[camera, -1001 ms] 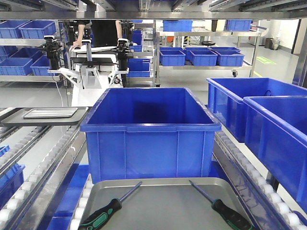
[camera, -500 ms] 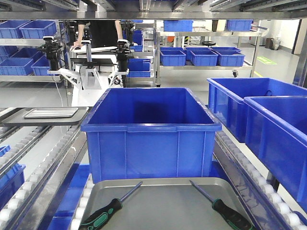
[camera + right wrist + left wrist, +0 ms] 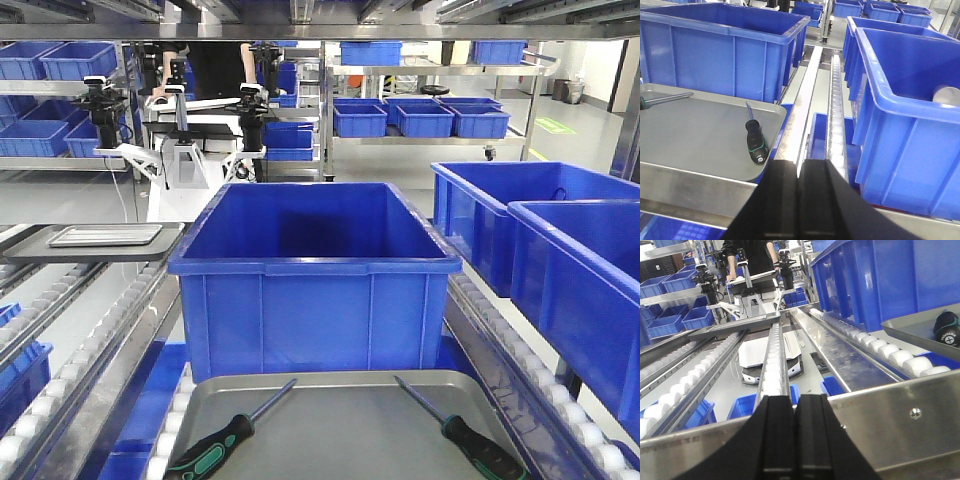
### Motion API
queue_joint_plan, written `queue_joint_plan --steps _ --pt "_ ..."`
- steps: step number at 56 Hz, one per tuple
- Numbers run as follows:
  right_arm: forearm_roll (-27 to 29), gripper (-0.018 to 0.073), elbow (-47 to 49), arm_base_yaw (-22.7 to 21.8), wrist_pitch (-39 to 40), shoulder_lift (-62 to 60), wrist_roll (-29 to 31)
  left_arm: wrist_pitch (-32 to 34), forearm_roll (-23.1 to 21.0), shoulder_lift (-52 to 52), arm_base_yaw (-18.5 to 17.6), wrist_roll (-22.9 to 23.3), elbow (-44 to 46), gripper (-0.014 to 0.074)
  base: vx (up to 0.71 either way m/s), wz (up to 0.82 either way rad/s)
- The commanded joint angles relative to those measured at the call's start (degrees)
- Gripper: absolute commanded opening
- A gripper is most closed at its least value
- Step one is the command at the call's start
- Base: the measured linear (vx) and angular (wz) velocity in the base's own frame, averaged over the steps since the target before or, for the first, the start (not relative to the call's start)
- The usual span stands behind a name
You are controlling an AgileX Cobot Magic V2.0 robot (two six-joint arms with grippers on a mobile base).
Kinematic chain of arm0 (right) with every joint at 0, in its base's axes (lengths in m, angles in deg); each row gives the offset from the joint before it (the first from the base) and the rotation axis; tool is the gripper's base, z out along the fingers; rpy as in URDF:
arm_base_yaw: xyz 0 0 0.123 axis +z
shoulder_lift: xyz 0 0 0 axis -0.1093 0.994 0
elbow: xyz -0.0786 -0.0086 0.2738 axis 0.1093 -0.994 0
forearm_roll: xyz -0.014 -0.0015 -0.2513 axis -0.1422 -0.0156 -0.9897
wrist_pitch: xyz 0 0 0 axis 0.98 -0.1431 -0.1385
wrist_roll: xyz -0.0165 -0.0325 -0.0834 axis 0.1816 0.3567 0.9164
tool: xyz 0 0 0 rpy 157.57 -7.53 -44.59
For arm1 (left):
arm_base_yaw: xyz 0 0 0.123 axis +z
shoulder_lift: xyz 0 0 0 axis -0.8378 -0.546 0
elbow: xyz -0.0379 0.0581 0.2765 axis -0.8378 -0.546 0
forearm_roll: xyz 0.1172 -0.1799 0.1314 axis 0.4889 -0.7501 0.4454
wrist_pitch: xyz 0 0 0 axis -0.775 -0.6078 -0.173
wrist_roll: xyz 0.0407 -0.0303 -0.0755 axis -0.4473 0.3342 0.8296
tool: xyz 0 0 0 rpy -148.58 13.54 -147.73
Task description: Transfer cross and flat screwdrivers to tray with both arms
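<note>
The grey metal tray (image 3: 340,435) sits at the near end of the roller line, and both screwdrivers lie in it. One black-and-green screwdriver (image 3: 215,443) lies at its left with the shaft pointing away to the right. The other screwdriver (image 3: 478,448) lies at its right, shaft pointing away to the left. Their tips are too small to tell cross from flat. My left gripper (image 3: 795,401) is shut and empty, low and left of the tray (image 3: 920,326). My right gripper (image 3: 799,166) is shut and empty, just right of the tray (image 3: 690,132) and the right screwdriver (image 3: 755,139).
A deep blue crate (image 3: 310,270) stands right behind the tray. Two more blue crates (image 3: 520,225) (image 3: 590,300) line the right lane. Roller rails (image 3: 80,350) run along both sides. A second grey tray (image 3: 104,236) rests far left; another robot (image 3: 195,150) and a person stand beyond.
The tray and both screwdrivers have stayed where they were. My left gripper has moved lower and to the side, and turned. The far robot and the person in the background have shifted slightly.
</note>
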Motion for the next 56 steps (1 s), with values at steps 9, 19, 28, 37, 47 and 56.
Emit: queue_joint_plan --steps 9,19,28,37,47,56 --pt "-0.65 -0.0008 1.59 -0.13 4.71 1.03 0.12 4.08 -0.1 0.74 -0.11 0.54 1.39 0.0003 0.0 0.0" --pt "-0.65 -0.0008 1.59 -0.13 4.71 1.03 0.12 4.08 -0.1 0.74 -0.11 0.54 1.39 0.0003 0.0 0.0" --pt "-0.32 -0.0008 1.59 -0.13 4.71 1.03 -0.15 4.08 -0.1 0.74 -0.11 0.54 1.39 0.0003 0.0 0.0" --pt "4.71 -0.0008 -7.03 -0.13 17.07 -0.83 -1.77 4.08 -0.1 0.74 -0.11 0.54 1.39 0.0003 0.0 0.0" --pt "4.71 -0.0008 -30.58 -0.13 38.53 -10.43 -2.8 4.08 -0.1 0.74 -0.11 0.54 1.39 0.0003 0.0 0.0" --pt "3.33 -0.0008 -41.83 -3.63 42.41 -13.94 -4.73 4.07 -0.1 0.81 -0.11 0.54 1.39 0.0003 0.0 0.0"
